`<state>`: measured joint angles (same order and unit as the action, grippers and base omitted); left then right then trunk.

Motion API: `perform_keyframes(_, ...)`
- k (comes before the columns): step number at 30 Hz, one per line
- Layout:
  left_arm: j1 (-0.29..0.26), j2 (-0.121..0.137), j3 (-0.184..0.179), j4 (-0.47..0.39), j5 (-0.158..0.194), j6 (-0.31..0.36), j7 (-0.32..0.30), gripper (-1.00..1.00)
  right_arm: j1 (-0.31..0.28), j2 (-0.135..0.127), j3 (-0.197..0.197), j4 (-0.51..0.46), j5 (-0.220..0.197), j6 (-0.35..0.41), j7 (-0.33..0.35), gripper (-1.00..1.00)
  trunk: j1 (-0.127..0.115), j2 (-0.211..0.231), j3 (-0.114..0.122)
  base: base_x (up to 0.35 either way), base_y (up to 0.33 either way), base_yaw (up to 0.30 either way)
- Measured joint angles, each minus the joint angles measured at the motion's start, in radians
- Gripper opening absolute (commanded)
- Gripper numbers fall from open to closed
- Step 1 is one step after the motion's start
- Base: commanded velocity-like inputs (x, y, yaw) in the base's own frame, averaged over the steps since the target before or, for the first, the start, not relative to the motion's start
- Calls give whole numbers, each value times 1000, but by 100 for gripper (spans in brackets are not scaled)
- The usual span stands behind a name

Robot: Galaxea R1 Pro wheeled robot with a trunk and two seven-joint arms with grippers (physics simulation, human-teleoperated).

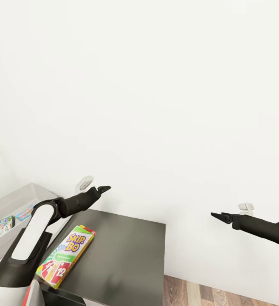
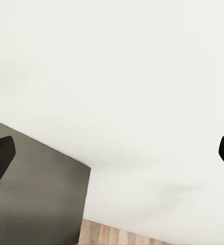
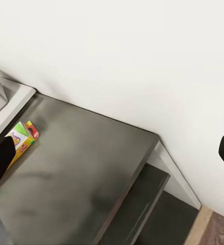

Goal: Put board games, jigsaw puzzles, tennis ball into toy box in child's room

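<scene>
Your landmark is the dark grey flat cabinet top (image 1: 122, 250). The rainbow-coloured flat "SKIP-BO" card game box (image 1: 66, 253) lies face up on it, at the cabinet's edge nearest the light-grey shallow plastic toy box (image 1: 12, 204), which stands just past that edge on the pale desk. The toy box already holds some flat colourful printed boxes.

Key relation: the game box sits below and just behind your left gripper (image 1: 100, 188), under the left forearm, so the left arm is clearly the nearer one. Your right gripper (image 1: 219, 216) hangs well off the cabinet's far side, over the wood-plank floor (image 1: 224, 293). The box's long axis runs from the cabinet's front edge back toward the white wall (image 1: 156, 85), slightly slanted toward the cabinet's middle.

Left gripper: jaws spread wide, nothing between them, pointing at the wall past the cabinet's back corner. Right gripper: also spread, empty, with the game box at the left edge of its wrist view.

My read: you'd need to pull the left gripper back and down onto the box, then carry it across into the toy box beside the cabinet.
</scene>
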<state>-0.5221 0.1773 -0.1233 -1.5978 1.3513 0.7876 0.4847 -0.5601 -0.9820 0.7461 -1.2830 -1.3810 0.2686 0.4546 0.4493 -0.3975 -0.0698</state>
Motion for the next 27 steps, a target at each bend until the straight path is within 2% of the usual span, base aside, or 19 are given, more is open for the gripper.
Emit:
perform_keyframes(6, 8, 16, 10, 5, 0, -4, 0, 100, 1, 6, 1, -1, 2, -1, 1, 100, 0, 0, 0, 0, -1, -5)
perform_keyframes(9, 13, 25, 30, 7, 0, -4, -1, 100, 1, 10, 1, -2, 7, -2, 2, 100, 0, 0, 0, 11, 0, -2)
perform_keyframes(18, 27, 32, 55, 9, -1, -5, -3, 100, 2, 14, 1, -1, 17, -5, 4, 100, 0, 0, 0, 129, 45, -1)
perform_keyframes(27, 34, 33, 62, 10, -1, -7, -2, 100, 2, 23, 3, 4, 20, -8, 5, 100, 0, 0, 0, 89, 37, 0)
